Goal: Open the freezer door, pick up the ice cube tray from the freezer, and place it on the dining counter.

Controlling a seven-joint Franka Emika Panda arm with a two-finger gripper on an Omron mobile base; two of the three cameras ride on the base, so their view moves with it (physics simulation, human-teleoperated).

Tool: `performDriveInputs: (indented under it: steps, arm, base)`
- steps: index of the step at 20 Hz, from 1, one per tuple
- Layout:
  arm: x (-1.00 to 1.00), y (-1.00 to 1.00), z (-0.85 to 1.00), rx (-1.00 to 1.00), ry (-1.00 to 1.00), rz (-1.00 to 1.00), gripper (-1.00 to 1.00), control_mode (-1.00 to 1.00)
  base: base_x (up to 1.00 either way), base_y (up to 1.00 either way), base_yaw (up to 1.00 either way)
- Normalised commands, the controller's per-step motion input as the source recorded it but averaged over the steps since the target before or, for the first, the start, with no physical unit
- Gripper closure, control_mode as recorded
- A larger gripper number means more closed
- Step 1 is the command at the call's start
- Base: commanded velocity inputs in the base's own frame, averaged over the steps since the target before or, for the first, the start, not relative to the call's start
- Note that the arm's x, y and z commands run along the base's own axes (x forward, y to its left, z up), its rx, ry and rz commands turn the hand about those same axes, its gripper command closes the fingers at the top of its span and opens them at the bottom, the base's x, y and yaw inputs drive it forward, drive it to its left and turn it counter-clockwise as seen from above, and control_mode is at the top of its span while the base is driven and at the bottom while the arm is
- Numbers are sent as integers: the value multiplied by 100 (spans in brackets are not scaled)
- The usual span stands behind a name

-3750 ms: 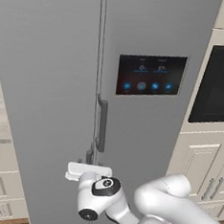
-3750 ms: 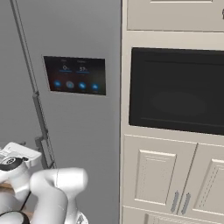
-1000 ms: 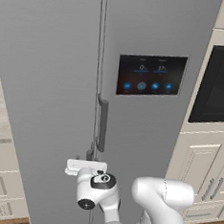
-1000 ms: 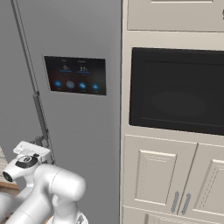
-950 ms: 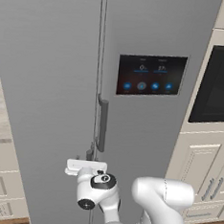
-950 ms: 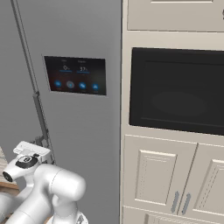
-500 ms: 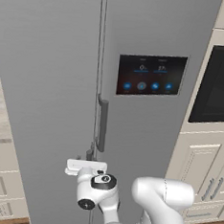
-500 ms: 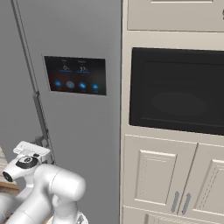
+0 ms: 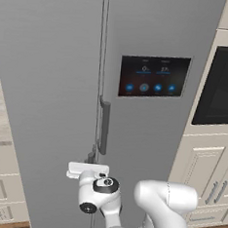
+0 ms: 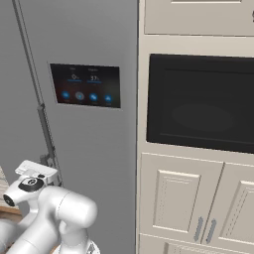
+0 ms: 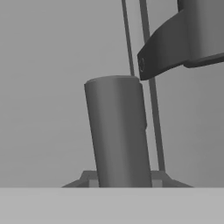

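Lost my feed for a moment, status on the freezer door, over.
Hand closing on the freezer door handle. Freezer door shut. Touchscreen door's handle close alongside.

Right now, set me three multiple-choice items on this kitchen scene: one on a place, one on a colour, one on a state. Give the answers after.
1. Where is the gripper?
A. at the oven
B. at the upper end of the freezer door's bar handle
C. on the touchscreen

2. What colour is the freezer door?
A. matte grey
B. cream
C. teal

3. What state is the freezer door in?
A. wide open
B. removed
C. closed, flush with the door beside it

Answers: 1 B, since the hand view shows the handle rising between the finger tips. 2 A, since the left base view shows a plain grey panel. 3 C, since the seam between the two doors runs thin and straight, with no interior visible.
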Motion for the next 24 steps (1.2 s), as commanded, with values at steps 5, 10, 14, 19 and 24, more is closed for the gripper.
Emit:
performDriveInputs:
  steps: [5, 10, 14, 19, 24]
  arm:
    - [0, 0, 0, 0, 0, 0, 100, -100]
    - [-4, 0, 0, 0, 0, 0, 100, -100]
    - [-16, 4, 0, 0, 0, 0, 100, -100]
    - [-20, 15, 0, 0, 0, 0, 100, -100]
    - [-17, 18, 0, 0, 0, 0, 100, -100]
  base:
    - [0, 0, 0]
    - [0, 0, 0]
    - [0, 0, 0]
    - [0, 0, 0]
    - [0, 0, 0]
